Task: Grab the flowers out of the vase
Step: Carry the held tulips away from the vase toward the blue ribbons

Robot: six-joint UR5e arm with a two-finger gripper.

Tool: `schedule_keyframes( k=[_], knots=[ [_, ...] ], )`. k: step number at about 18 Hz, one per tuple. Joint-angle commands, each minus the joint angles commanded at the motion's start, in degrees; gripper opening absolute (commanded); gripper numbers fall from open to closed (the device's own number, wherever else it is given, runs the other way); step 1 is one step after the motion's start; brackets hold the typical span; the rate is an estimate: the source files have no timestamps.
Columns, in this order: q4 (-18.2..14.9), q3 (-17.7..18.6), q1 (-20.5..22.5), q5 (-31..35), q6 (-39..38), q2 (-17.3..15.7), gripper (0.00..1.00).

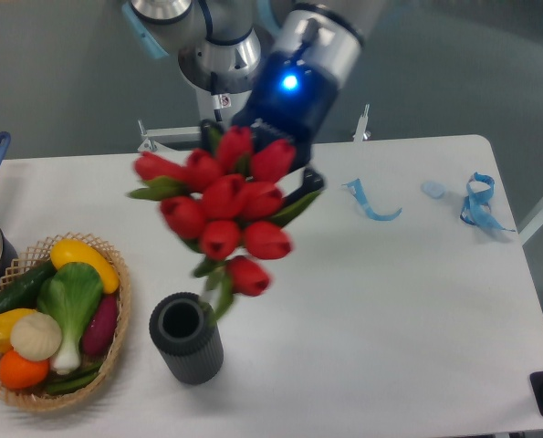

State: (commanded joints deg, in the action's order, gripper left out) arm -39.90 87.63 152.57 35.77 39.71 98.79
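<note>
I see gripper (285, 178) clamped on flowers (224, 212), lifted clear above vase (186, 338); vase upright near table (390, 310) front edge, beside basket (116, 342).

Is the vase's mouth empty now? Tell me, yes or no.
Yes, the vase shows an open dark mouth, while the flowers hang above it in the gripper.
</note>
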Motion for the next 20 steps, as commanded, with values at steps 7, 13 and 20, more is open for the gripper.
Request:
schedule_keyframes(
  k=[7, 13, 20],
  knots=[
    [0.0, 0.18, 6.68, -0.17, 10.12, 3.69, 0.29],
    [0.18, 2.11, 9.59, -0.17, 14.08, 5.19, 0.29],
    [0.26, 4.04, 9.76, -0.26, 14.17, 4.84, 0.29]
  ],
)
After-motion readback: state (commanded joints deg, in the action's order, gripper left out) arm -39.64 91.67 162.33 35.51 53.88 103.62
